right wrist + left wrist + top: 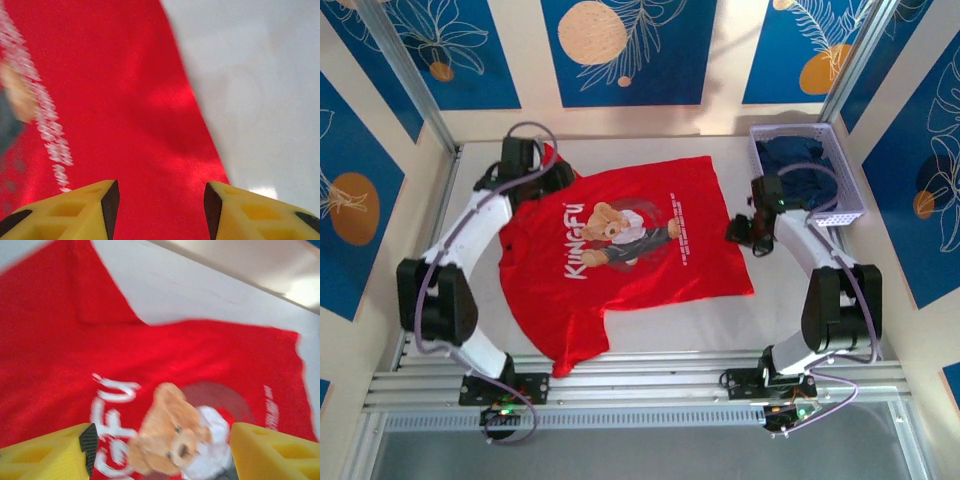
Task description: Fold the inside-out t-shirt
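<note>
The bright red short-sleeved cloth t-shirt (620,260) lies spread flat in the middle of the white table (790,320), with the neck toward 9 o'clock and the hem toward 3 o'clock. The teddy-bear print and white lettering face up, so I judge that the turning right-side-out is done. No fold is made yet and both sleeves lie open, so all the folding is left.

The left gripper (558,178) is at 11 o'clock of the shirt, over the far sleeve. Its yellow fingers (45,455) are apart, with nothing between them. The right gripper (745,232) is at 3 o'clock over the hem edge, its jaws also apart and empty.

At 2 o'clock a lilac plastic basket (845,200) holds a dark navy garment (800,160).
</note>
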`<state>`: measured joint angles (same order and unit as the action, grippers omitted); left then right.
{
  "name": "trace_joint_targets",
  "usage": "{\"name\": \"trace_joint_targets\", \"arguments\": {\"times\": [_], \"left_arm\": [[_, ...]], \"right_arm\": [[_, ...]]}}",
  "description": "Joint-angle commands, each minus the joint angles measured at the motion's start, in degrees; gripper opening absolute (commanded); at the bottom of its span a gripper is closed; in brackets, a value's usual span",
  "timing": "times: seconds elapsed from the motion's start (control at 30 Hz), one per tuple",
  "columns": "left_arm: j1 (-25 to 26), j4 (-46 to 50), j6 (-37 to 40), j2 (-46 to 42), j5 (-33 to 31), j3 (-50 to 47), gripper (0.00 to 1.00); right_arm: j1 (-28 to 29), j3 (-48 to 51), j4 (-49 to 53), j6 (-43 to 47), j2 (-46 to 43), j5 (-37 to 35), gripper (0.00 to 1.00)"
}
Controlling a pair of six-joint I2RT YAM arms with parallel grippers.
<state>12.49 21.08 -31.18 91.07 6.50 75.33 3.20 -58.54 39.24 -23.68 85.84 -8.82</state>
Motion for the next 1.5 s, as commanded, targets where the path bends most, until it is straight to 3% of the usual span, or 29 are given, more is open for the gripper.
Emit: {"name": "trace_joint_targets", "arguments": {"times": [0.0, 0.17, 0.47, 0.53, 0.67, 0.83, 1.03, 1.3, 1.47], "left_arm": [[3.3, -6.5, -5.0, -2.8, 4.2, -10.5, 0.71], [6.7, -3.3, -2.5, -8.4, 2.1, -14.5, 0.72], [7.0, 1.1, 0.0, -13.1, 3.2, -16.0, 0.73], [7.0, 3.3, 0.2, -13.8, 3.2, -16.9, 0.73], [8.3, 10.1, 0.1, -17.2, 0.5, -21.0, 0.73], [8.9, 14.9, -0.9, -19.9, -3.9, -30.0, 0.73], [8.9, 4.9, -1.7, -10.8, 3.0, -31.0, 0.74], [6.8, -2.7, -0.1, 7.3, -1.6, -21.5, 0.73], [5.6, -2.5, 2.7, 19.2, -1.9, -8.6, 0.74]], "right_arm": [[-1.1, 6.1, 2.8, -5.8, -3.5, 0.8, 0.51], [-2.7, 11.3, 5.2, -7.9, -2.3, 1.4, 0.51], [-2.9, 11.9, 4.3, -8.0, 3.5, 0.9, 0.47], [-2.9, 10.6, 3.8, -7.5, 4.7, 1.6, 0.4], [-2.9, 8.2, 3.9, -6.3, 4.6, 1.6, 0.13], [-2.9, 6.6, 1.4, -5.9, 1.4, 2.1, 0.02], [-3.3, 3.7, 0.8, -3.7, 2.5, -0.3, 0.0], [-5.1, 1.8, -0.8, -3.5, 4.2, 1.9, 0.0], [-5.7, -2.8, -2.1, -2.9, 8.6, 0.2, 0.0]]}}
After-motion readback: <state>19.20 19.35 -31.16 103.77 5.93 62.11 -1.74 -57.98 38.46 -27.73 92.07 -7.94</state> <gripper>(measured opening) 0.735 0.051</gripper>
